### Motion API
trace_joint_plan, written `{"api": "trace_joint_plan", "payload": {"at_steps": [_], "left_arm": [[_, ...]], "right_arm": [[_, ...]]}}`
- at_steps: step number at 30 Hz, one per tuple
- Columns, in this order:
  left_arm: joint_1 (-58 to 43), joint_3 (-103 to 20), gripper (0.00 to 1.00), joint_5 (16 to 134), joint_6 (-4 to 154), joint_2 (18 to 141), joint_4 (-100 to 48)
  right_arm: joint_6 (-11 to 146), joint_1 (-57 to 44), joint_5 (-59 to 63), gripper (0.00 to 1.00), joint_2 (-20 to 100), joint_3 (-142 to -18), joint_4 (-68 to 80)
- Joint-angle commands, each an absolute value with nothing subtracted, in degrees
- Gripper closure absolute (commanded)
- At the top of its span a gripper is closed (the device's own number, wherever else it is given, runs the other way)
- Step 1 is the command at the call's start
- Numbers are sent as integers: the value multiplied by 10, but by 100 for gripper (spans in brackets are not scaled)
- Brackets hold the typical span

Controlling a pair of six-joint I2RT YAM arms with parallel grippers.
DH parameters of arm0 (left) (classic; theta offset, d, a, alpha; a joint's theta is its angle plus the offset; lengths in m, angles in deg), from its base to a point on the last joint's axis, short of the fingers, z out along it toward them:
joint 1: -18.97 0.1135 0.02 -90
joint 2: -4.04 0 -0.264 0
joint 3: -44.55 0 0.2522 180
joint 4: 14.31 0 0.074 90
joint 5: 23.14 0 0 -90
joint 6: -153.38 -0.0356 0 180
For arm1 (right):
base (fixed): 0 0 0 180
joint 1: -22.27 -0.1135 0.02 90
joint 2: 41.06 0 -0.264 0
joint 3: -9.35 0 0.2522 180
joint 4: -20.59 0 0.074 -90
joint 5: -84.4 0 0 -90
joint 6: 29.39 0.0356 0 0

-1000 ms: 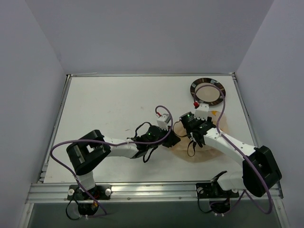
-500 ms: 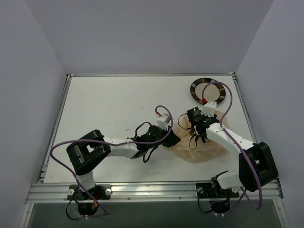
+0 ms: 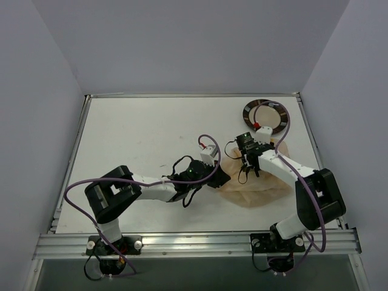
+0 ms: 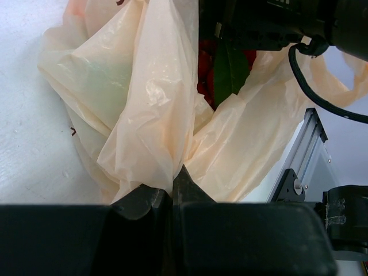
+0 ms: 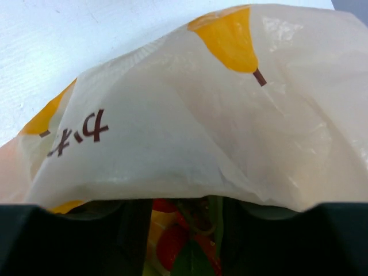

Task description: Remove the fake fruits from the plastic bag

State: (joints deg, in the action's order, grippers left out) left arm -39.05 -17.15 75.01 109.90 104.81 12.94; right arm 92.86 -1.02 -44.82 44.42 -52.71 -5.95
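- Left gripper [image 4: 173, 175]: jaws pinched tight on a fold of the plastic bag [image 4: 149, 103]. The film fans up and out from between the fingertips.
- Seen from above, this gripper [image 3: 223, 179] holds the bag's left edge, with the arm stretched low across the table [image 3: 139, 133].
- Right gripper [image 5: 187, 230]: pushed in under the bag's upper film [image 5: 190, 132], which drapes over both fingers and hides the tips. Cannot tell whether the jaws are gripping or loose.
- In the gap between the right fingers: a red berry [image 5: 169, 244] with a green leaf [image 5: 192, 261] just beside it, both inside the bag.
- Left wrist view shows the same cluster of red berries [image 4: 202, 77] and its leaf [image 4: 227, 69] in the bag's opening, directly under the black body of the right gripper.
- From above, the right gripper [image 3: 247, 159] sits at the far end of the bag [image 3: 257, 188], which lies crumpled on the table's right side.
- Beyond the bag: round dark-rimmed plate [image 3: 248, 112] at the far right.
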Motion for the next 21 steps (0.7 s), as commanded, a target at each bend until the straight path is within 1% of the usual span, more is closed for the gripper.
{"api": "trace_joint_plan", "payload": {"at_steps": [1, 2, 4, 5, 8, 10, 14, 15, 21], "left_arm": [[-388, -179, 98, 759, 1088, 1025, 153], [-388, -179, 98, 759, 1088, 1025, 154], [-388, -179, 98, 762, 1088, 1025, 156], [-388, -179, 98, 761, 1088, 1025, 156], [-388, -180, 98, 760, 1086, 1024, 156], [-388, -182, 98, 759, 1085, 1021, 157], [-386, -194, 98, 749, 1078, 1010, 144], [-385, -196, 98, 747, 1076, 1005, 137], [-386, -218, 98, 731, 1071, 984, 115]], "right_arm": [[924, -1, -484, 64, 448, -549, -64], [923, -1, -488, 76, 448, -550, -64], [920, -1, -495, 90, 446, -550, -64], [919, -1, -495, 99, 446, -549, -64], [922, -28, -511, 100, 422, -539, -65], [924, -51, -520, 100, 385, -533, -65], [923, -90, -493, 100, 311, -528, -58], [917, -91, -478, 100, 277, -527, -57], [899, -92, -434, 100, 163, -535, -43]]}}
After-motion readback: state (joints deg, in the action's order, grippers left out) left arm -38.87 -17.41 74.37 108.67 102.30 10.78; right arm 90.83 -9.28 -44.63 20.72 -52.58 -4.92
